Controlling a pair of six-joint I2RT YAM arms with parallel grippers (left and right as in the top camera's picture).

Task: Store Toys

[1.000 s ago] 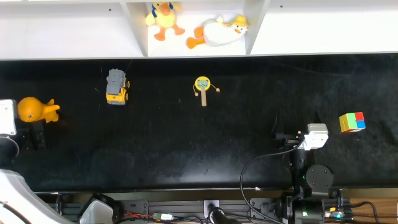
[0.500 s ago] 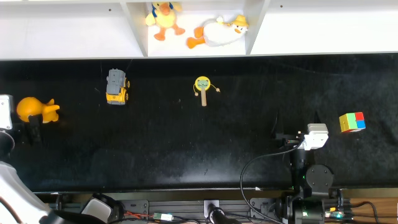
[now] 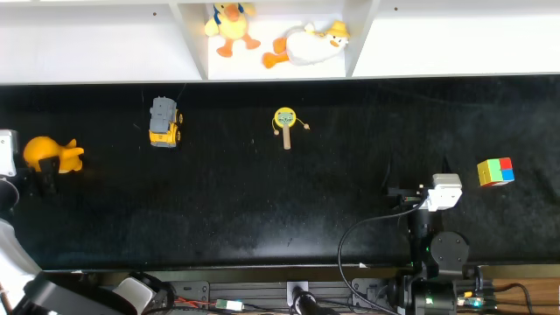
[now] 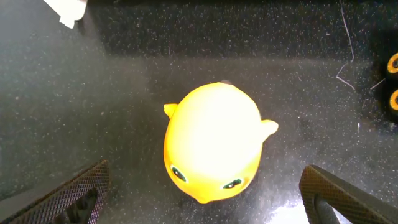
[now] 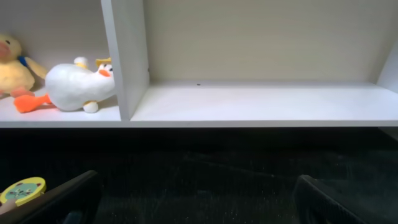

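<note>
1. Far left of the black table (image 3: 227, 210): the left gripper (image 4: 204, 180) is still above the yellow toy (image 4: 214, 149). Its fingers (image 4: 78, 194) are wide apart and the toy sits on the table below them, face end toward the wrist. There's a gap above it, so neither finger touches it.
2. Next over is the truck (image 3: 164, 121), grey and yellow, on its own and well apart from the yellow toy.
3. Up in the white shelf's (image 3: 96, 52) middle bay is a yellow duck (image 3: 229, 22).
4. Around mid-table is the rattle (image 3: 285, 122), a round head on a stick, lying flat.
5. A white goose (image 3: 306, 44) lies on its side in that same bay, just beside the duck.
6. The right gripper (image 5: 198, 180) sits well above bare table near the right arm's base, facing the shelf. Its fingers (image 5: 62, 199) are spread, nothing between them.
7. Far right: the cube (image 3: 495, 171), multicoloured, alone on the table.
</note>
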